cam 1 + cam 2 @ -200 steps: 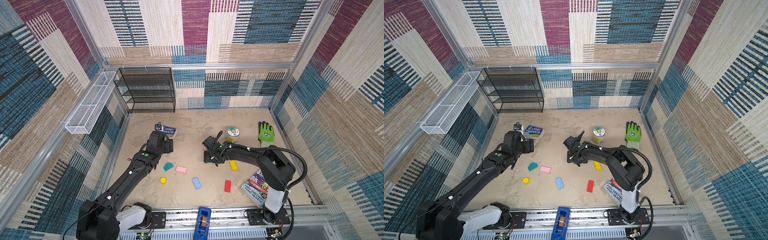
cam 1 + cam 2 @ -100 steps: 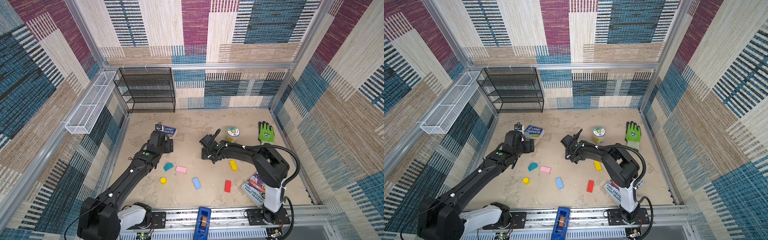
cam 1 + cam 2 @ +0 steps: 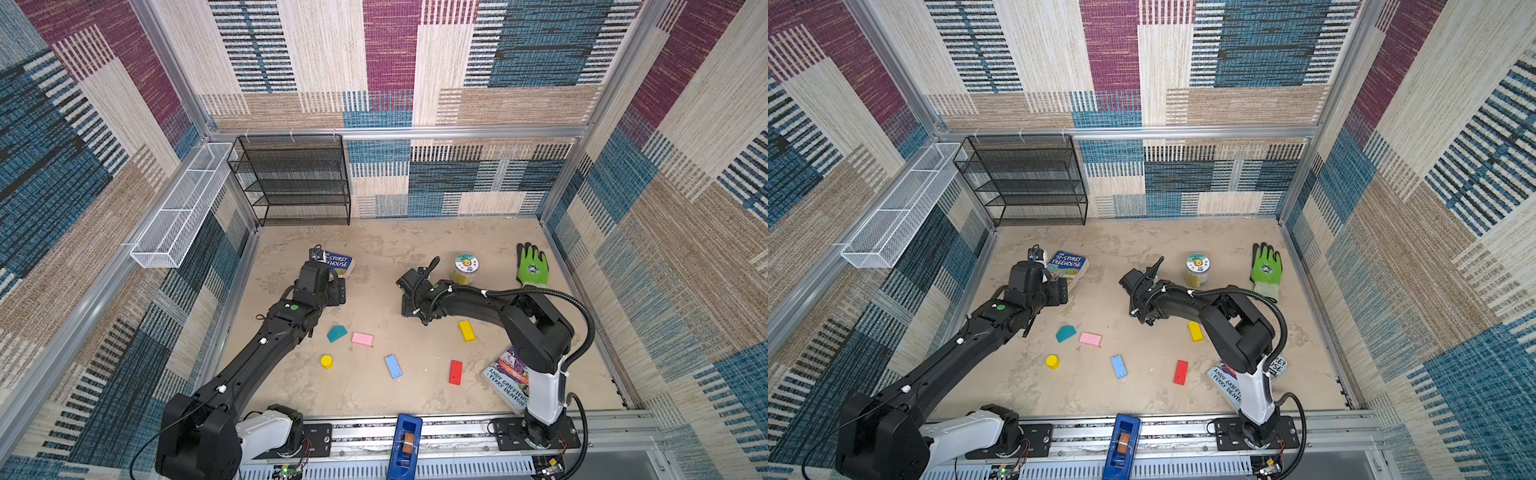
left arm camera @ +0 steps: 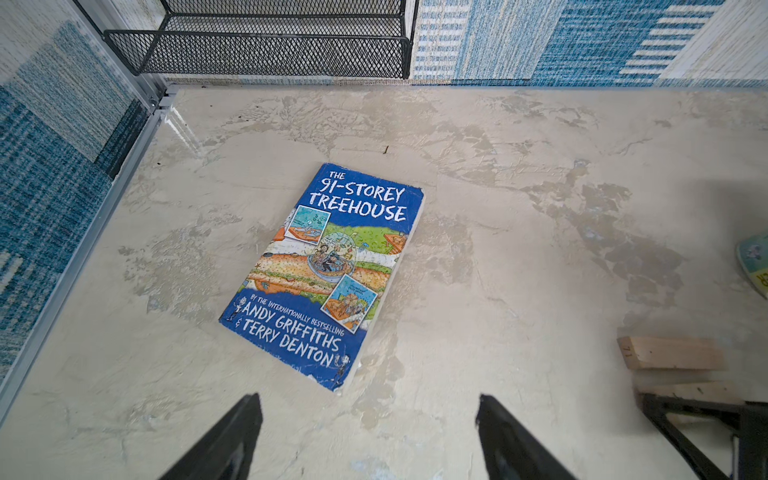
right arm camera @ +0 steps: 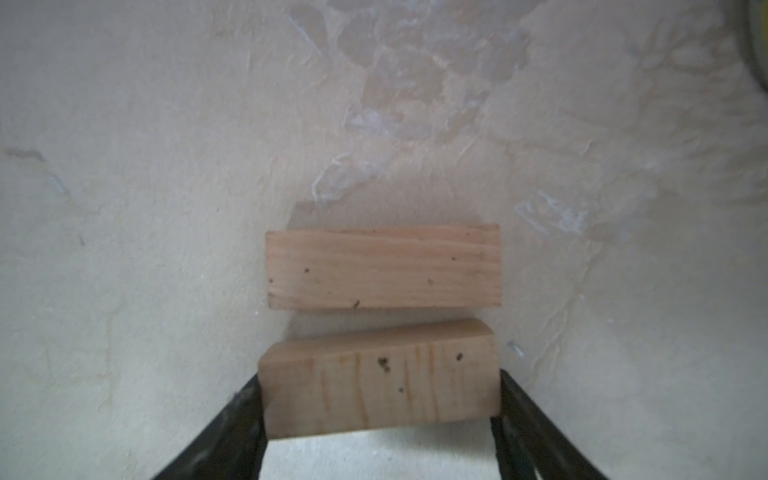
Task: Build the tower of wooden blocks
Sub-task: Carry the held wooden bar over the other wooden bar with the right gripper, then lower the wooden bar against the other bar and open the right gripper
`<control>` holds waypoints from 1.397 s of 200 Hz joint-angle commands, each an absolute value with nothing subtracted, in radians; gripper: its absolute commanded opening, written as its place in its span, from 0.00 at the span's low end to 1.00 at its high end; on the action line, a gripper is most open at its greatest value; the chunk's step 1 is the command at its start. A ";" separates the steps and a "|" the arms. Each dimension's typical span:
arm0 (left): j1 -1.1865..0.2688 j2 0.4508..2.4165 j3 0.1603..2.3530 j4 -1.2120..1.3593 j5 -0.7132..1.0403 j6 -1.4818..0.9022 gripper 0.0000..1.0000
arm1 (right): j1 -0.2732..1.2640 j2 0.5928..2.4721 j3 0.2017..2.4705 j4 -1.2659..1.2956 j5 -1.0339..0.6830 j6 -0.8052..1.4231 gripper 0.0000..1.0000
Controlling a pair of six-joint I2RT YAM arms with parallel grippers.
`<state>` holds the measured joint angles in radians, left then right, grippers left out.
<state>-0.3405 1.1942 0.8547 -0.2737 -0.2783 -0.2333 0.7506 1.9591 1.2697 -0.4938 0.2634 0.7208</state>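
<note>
The right end effector, clamped on the ends of one plain wood block, is found shifted slightly left since a second ago, just beside the other plain block lying on the worktop, so the tower's base is judged nearly laid.

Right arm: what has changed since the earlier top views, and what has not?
The right gripper, fingers on a plain wood block, shifted slightly left, toward the middle. The left gripper, pink block, blue block, red block and yellow block stayed put.
</note>
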 commanded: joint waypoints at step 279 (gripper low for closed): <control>-0.323 1.187 0.850 -0.255 -0.251 -0.247 0.86 | 0.754 1.999 1.293 -0.552 0.234 0.801 0.76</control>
<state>-0.3271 1.1915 0.8536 -0.2733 -0.2562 -0.2371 0.7532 1.9839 1.2964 -0.4999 0.2977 0.7544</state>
